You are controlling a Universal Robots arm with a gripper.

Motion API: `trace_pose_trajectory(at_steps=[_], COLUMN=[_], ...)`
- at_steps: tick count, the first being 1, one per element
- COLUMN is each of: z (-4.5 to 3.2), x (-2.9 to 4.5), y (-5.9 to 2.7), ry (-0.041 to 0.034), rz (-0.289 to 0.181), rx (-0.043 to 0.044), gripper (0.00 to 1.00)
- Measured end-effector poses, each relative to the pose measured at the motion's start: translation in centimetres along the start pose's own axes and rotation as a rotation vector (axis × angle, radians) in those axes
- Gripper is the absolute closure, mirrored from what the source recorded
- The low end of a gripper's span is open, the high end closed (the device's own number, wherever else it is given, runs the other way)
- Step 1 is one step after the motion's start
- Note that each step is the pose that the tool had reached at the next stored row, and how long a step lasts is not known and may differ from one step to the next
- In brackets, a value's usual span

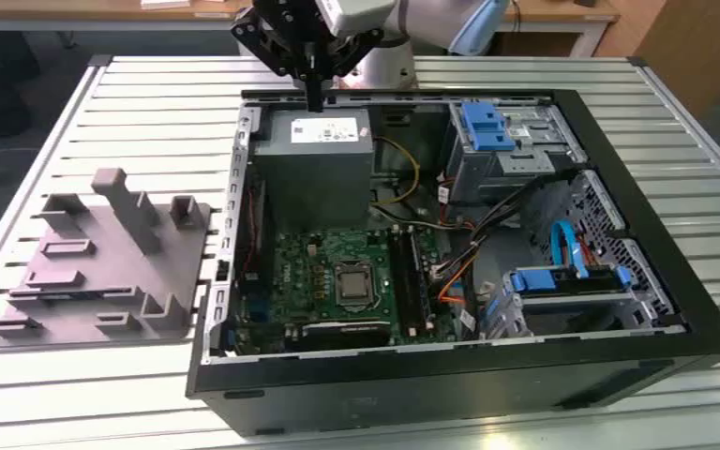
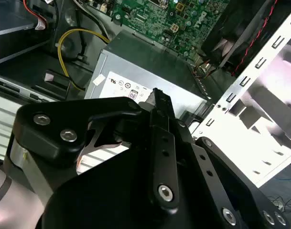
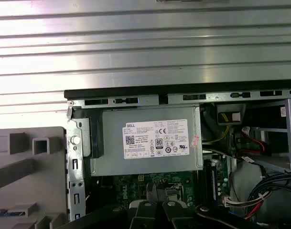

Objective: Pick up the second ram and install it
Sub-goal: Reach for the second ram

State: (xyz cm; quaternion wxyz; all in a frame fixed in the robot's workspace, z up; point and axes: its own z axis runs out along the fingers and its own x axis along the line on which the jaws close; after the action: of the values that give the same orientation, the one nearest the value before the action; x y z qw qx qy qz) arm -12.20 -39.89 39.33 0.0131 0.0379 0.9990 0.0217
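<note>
The claw [image 2: 157, 95], pinched narrow, is hanging over the power supply [image 1: 316, 164]. The second ram [image 1: 50, 293] seems to be lying in the grey tray [image 1: 166, 272], well apart, toward the exterior view's left.

Power supply [image 1: 320, 164] close beneath claw [image 1: 316, 101]

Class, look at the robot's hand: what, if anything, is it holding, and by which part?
Nothing, as far as the pictures show: the hand hangs shut, with no stick between its fingers, above the grey power supply.
</note>
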Motion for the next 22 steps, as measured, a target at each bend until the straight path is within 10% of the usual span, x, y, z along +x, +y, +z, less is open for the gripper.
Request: trace_pose_trajectory(at_steps=[11, 22], z=[-0.01, -0.12], x=[0.44, 5.28], y=[-0.04, -0.40], ry=[0.0000, 0.0000], rz=[0.000, 0.000], rx=[0.0000, 0.0000], gripper=[0.90, 0.90])
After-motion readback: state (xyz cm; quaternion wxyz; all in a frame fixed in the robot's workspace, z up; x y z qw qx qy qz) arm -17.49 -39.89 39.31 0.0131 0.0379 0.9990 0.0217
